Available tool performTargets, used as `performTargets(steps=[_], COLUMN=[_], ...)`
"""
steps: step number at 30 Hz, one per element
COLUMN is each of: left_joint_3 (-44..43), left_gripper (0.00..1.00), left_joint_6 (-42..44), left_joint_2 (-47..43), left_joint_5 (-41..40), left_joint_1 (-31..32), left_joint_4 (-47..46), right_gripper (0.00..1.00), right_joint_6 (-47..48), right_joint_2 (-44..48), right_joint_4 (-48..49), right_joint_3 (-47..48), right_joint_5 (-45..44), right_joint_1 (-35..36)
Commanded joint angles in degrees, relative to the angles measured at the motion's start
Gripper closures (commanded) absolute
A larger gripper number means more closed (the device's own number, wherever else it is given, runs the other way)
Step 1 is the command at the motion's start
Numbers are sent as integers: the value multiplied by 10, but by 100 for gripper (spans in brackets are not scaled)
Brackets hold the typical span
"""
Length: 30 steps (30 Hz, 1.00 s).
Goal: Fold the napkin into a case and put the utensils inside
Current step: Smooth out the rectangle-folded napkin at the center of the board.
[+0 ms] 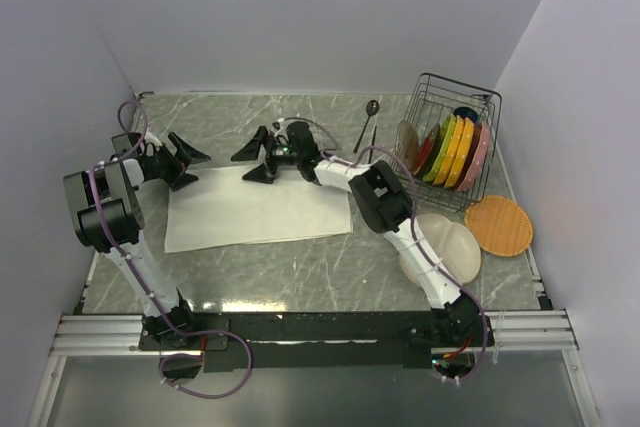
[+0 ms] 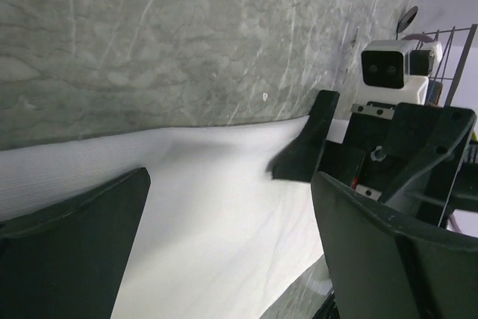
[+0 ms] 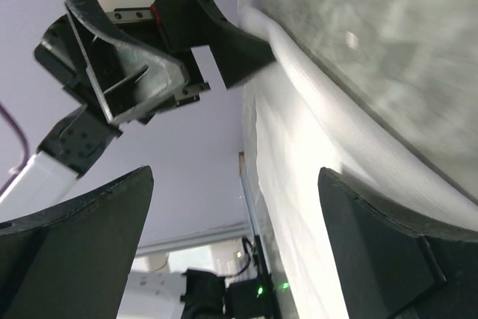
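- Large cream-white cloth napkin (image 1: 255, 212): lying flat on the grey marbled table (image 1: 300, 277), left of centre. It is folded in half, the fold along the far edge.
- Left gripper (image 1: 195, 171): fingers wide apart, holding nothing, at the napkin's far-left corner.
- Right gripper (image 1: 250, 162): fingers wide apart, holding nothing, at the napkin's far edge, facing the left one.
- Utensils, a dark slender fork and spoon (image 1: 366, 132): on the table beyond the napkin's far-right corner, beside the black wire dish rack (image 1: 480, 107).
- Judgement: task under way, first fold made. Further folding and all loading remain.
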State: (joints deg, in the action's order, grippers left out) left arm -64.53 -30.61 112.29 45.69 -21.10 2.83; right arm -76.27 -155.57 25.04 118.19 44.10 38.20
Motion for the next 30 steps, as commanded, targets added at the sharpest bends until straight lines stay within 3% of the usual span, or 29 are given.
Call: performTargets(steps=[1, 7, 15, 23, 30], left_joint_3=[-16, -37, -60, -71, -80], left_gripper=[1, 1, 1, 1, 1], left_joint_6=[55, 82, 87, 85, 88], left_joint_2=[29, 43, 57, 59, 58], left_joint_5=[-67, -74, -80, -84, -69], left_joint_1=[-16, -25, -32, -32, -32], left_joint_4=[66, 97, 110, 113, 112], right_gripper=[0, 0, 0, 0, 0], right_joint_6=[22, 72, 257, 402, 455], right_joint_2=[23, 48, 72, 96, 105], right_joint_4=[-43, -94, -260, -372, -402], right_joint_3=[-61, -97, -90, -96, -90], right_joint_5=[31, 93, 107, 90, 71], right_joint_1=[-68, -129, -196, -206, -215])
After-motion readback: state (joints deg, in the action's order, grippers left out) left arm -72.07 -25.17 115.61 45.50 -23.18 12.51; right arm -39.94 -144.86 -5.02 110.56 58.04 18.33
